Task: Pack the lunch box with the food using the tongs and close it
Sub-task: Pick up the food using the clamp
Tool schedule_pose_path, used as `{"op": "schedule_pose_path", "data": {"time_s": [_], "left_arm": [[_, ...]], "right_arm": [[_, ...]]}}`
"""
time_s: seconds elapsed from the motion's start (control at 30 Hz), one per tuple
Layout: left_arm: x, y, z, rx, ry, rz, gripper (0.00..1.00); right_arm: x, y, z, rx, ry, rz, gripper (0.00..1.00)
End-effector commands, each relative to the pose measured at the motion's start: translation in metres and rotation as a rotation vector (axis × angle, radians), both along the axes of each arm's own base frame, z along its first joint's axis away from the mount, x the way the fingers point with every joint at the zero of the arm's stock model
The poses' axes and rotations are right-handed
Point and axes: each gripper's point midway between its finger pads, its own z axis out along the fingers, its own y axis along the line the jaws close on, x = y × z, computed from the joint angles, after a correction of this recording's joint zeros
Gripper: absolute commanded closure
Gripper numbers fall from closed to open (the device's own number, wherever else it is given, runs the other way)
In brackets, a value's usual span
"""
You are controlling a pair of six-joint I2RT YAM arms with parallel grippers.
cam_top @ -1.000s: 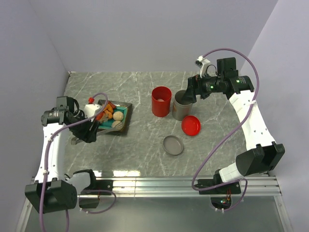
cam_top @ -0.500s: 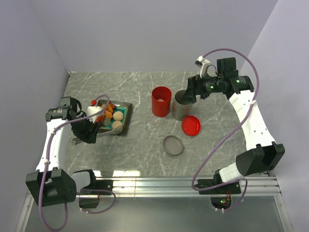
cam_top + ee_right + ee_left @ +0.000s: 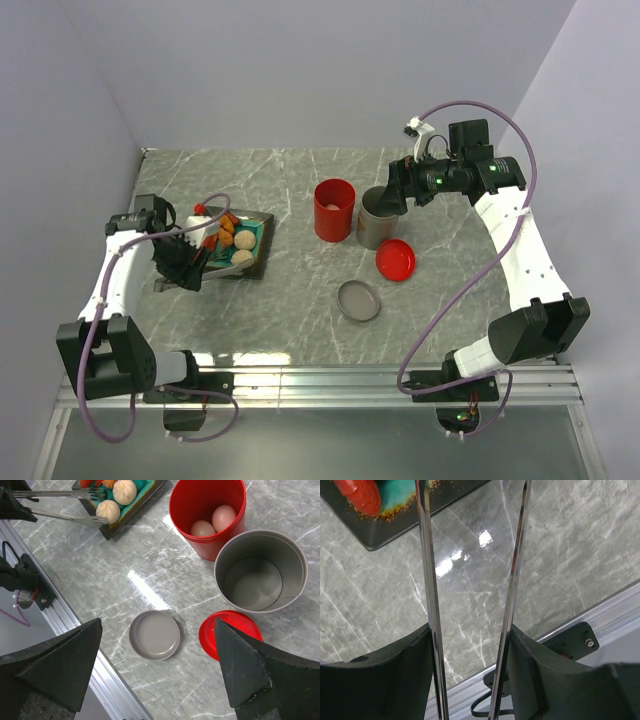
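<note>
Grey marble table [image 3: 300, 180], white veins. Pale lilac walls [image 3: 300, 70] at 9, 12, 3 o'clock. Metal rail [image 3: 350, 385] at 6 o'clock. Glare [image 3: 147, 592] on marble.

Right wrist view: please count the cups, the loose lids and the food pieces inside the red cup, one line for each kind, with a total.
Cups: 2, red lunch box, grey cup
Lids: 2, red lid, grey lid
Egg-like balls inside the lunch box: 2
Total: 6
</note>
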Motion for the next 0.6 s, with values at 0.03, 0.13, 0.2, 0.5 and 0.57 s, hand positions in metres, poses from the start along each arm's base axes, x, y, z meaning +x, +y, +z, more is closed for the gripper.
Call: {"op": "schedule_pose_path", "data": {"time_s": [0.03,0.13,0.2,0.5,0.57], "left_arm": [[0.014,-0.005,0.004,-0.006,-0.035,-0.023,0.41],[0.015,-0.008,0.001,-0.008,-0.029,-0.026,0.42],[0.015,-0.01,0.0,-0.01,-0.027,-0.03,0.47],[0.005,-0.02,0.046,-0.05,-0.112,-0.044,0.65],[0.012,-0.027,0.066,-0.073,-0.154,-0.05,0.66]], "right_arm": [[0.0,0.0,0.011,0.011,-0.031,0.01,0.0],[0.0,0.0,0.011,0.008,-0.035,0.008,0.0],[0.0,0.0,0.009,0.007,-0.033,0.01,0.0],[-0.001,0.002,0.012,0.019,-0.031,0.022,0.0],[0.0,0.003,0.012,0.023,-0.027,0.026,0.0]]}}
